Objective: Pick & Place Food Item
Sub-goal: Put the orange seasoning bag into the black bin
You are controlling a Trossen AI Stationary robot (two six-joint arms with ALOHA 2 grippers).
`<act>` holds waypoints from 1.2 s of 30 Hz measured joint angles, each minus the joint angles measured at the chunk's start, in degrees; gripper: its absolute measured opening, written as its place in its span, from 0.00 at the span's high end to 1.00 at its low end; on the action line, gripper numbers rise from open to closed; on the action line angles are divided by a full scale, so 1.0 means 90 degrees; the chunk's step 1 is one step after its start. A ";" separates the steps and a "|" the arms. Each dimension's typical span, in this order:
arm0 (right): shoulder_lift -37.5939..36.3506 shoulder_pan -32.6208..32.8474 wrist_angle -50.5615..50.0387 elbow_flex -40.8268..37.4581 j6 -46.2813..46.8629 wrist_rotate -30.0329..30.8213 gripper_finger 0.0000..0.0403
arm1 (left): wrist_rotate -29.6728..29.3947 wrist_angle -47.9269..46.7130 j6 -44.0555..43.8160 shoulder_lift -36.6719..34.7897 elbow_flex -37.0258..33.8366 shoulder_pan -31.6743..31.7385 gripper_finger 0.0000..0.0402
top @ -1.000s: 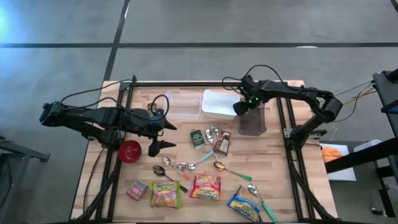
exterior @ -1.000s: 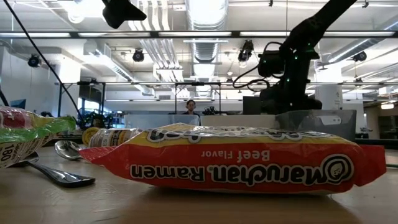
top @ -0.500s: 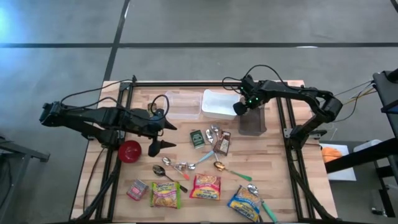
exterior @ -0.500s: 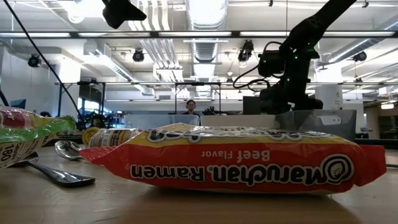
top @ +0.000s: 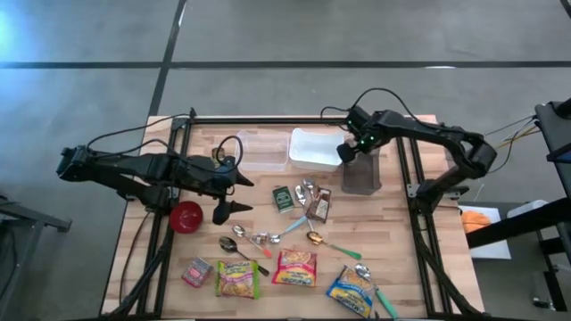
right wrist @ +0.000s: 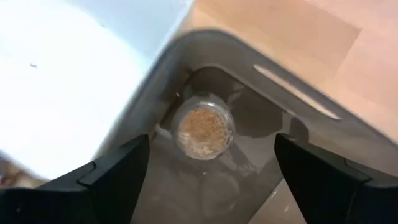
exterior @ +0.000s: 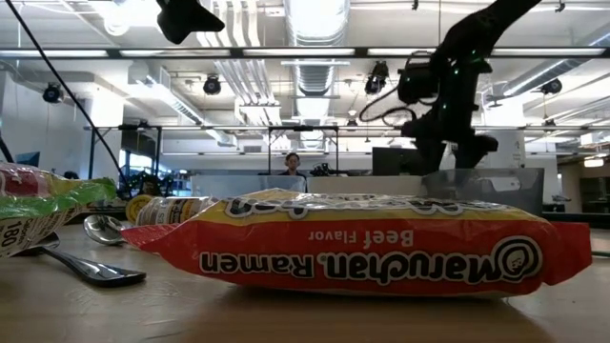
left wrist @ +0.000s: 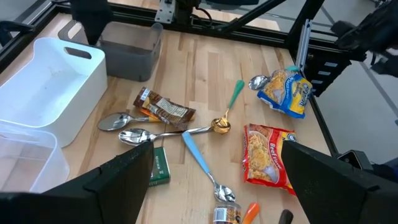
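1. Wooden table point(top: 393, 232) in dark metal frame, grey concrete floor around; low view looks across it into an office-type room w/ ceiling strip lights
2. Left arm waits over table's left side, left gripper point(top: 234, 192) above the wood nr a red bowl point(top: 186, 216), fingers spread wide, nothing betw them
3. Right arm reaches in from right edge; right gripper point(top: 350, 152) hangs over the far-left corner of the grey bin point(top: 360, 181), jaws apart & empty
4. White bin point(top: 312, 148) sits just left of grey bin, touching or nearly; clear container point(top: 262, 150) left of that
5. Ramen packs along front edge: Beef Flavor ramen pack point(exterior: 353, 255), green-trim pack point(top: 236, 279), blue/yellow pack point(top: 351, 291)
6. Task item = small jar point(right wrist: 204, 126) w/ brown granular contents, upright in a corner of the grey bin, against its wall; in right wrist view it lies straight below the gripper, betw the two fingers point(right wrist: 112, 177) but well clear of them, not touching
7. Spoons point(left wrist: 134, 135) & a brown snack wrapper point(left wrist: 163, 109) scattered mid-table, small green pack point(top: 283, 198) beside them
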 joint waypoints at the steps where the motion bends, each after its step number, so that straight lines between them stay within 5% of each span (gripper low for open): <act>1: -0.0105 0.0024 -0.0052 0.0017 -0.0008 0.0006 0.15 | -0.0001 0.0001 -0.0001 0.0000 0.0000 0.0001 0.12; 10: -0.1120 0.1255 -0.0370 -0.0078 -0.0033 0.0097 0.15 | -0.0001 0.0000 0.0000 0.0000 0.0000 0.0002 0.12; 15: -0.1067 0.2922 -0.0306 -0.0088 0.0280 0.1239 0.15 | -0.0001 -0.0001 0.0000 0.0000 0.0000 0.0001 0.12; 25: 0.0061 0.5978 0.0809 -0.0090 0.1124 0.3316 0.14 | -0.0002 -0.0001 0.0001 0.0000 0.0000 0.0002 0.12; 36: 0.2035 0.6529 0.1319 0.0373 0.1431 0.4290 0.14 | 0.0000 -0.0004 0.0001 0.0000 0.0000 0.0002 0.12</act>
